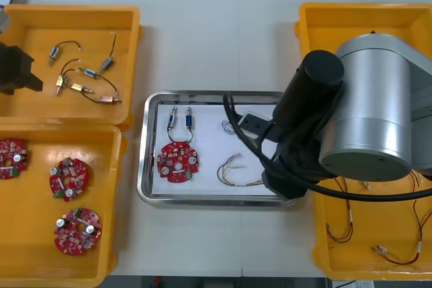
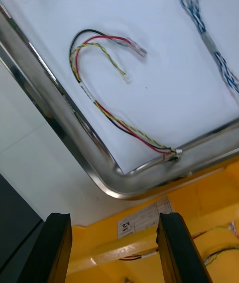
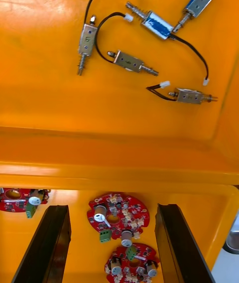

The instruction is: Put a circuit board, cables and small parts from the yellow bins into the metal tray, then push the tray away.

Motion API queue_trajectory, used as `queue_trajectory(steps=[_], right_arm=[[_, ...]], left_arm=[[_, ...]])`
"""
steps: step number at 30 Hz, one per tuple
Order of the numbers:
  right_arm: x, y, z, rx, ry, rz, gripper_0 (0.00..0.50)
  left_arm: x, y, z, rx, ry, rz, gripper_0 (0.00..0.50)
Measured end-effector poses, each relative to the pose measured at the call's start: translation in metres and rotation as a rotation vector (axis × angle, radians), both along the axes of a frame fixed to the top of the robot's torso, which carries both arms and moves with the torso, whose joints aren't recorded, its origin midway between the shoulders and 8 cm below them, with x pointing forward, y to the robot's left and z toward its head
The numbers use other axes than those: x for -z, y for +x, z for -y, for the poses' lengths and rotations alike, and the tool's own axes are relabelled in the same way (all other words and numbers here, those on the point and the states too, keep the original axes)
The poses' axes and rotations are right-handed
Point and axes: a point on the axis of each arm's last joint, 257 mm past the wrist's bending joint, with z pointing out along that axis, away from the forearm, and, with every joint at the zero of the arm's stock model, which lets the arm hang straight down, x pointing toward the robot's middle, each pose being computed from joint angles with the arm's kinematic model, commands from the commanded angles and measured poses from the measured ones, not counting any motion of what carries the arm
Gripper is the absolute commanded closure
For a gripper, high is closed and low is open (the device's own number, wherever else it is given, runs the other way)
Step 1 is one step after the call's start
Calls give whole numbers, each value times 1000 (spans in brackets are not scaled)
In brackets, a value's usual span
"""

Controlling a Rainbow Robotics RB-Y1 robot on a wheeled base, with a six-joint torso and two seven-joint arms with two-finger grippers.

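red-yellow cable (image 2: pixel 85 91), just beyond right gripper (image 2: pixel 112 220)

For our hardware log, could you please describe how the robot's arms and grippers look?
The right arm is a broad silver cylinder joined to a black cylindrical link, with a black cable looping beside it. Both the right gripper and left gripper have flat, matte black jaws.

Front: overhead, steeply down on table (image 1: pixel 202 38). Right wrist: close above metal tray (image 2: pixel 64 128) corner. Left wrist: close above yellow bins (image 3: pixel 119 163). Front shares both.
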Motion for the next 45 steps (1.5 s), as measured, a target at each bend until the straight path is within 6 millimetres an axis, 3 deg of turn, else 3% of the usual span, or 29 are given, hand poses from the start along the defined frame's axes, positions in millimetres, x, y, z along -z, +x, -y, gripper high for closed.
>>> queue_trajectory(steps=[13, 30, 45], right_arm=[[25, 6, -47, -214, -46, 40, 0], [64, -9, -69, -351, -83, 79, 0], [100, -9, -86, -397, -115, 110, 0]], left_arm=[[18, -18, -6, 85, 77, -13, 0], [20, -36, -16, 72, 88, 11, 0], [20, -37, -17, 70, 88, 13, 0]])
